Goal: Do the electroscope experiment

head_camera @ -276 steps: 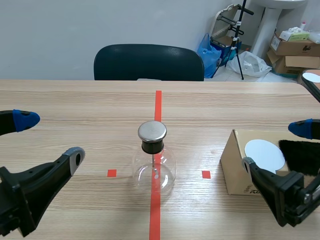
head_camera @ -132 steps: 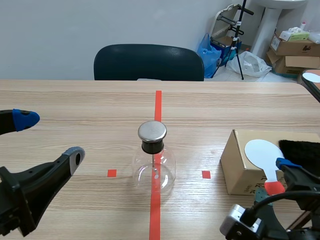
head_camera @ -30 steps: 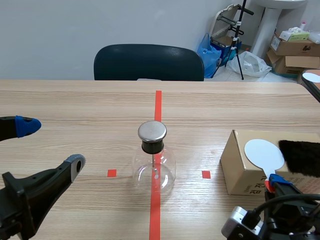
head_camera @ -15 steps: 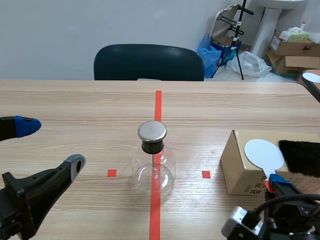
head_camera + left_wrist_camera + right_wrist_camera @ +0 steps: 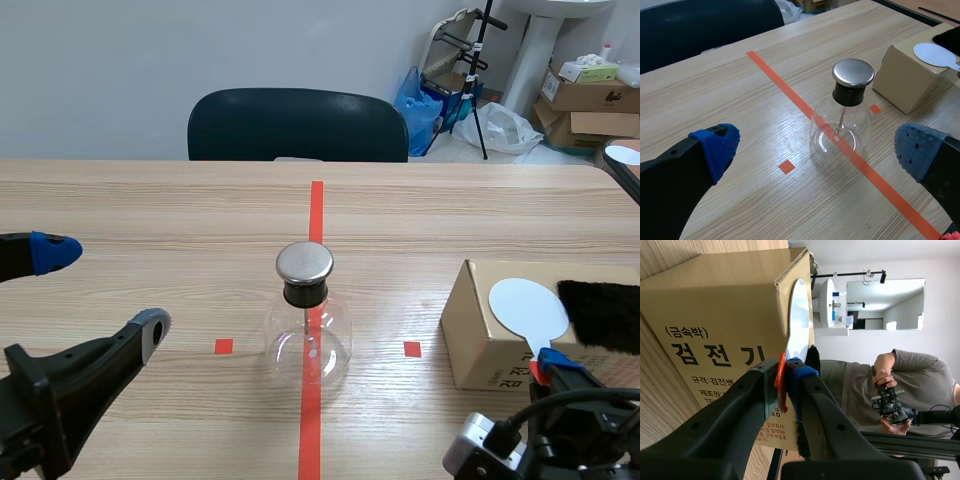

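Over the last several seconds the right arm turns its wrist on its side and drops to the near edge of the cardboard box. In the last second nothing moves. The right jaws are now closed on the red handle of the white disc paddle, with the handle pinched between the grey pad and the blue pad. The paddle itself is not lifted, and its disc lies flat on the top of the box. This suggests the grasp is made and the pick-up is the step in hand. Rubbing the disc and bringing it to the electroscope would come after that.

The paddle's long axis runs across the box top from its near edge toward its far edge, almost level. The disc end points away from the robot. The handle end points back at it and sticks out just over the box's near edge, where the jaws hold it. A black fur pad lies on the box top just to the right of the disc.

The electroscope flask stands on the desk to the left of the box, well apart from it. It is upright on the long red tape line, with its axis vertical and its metal cap on top. The left jaws hang wide open and empty, farther left of the box, beyond the flask.
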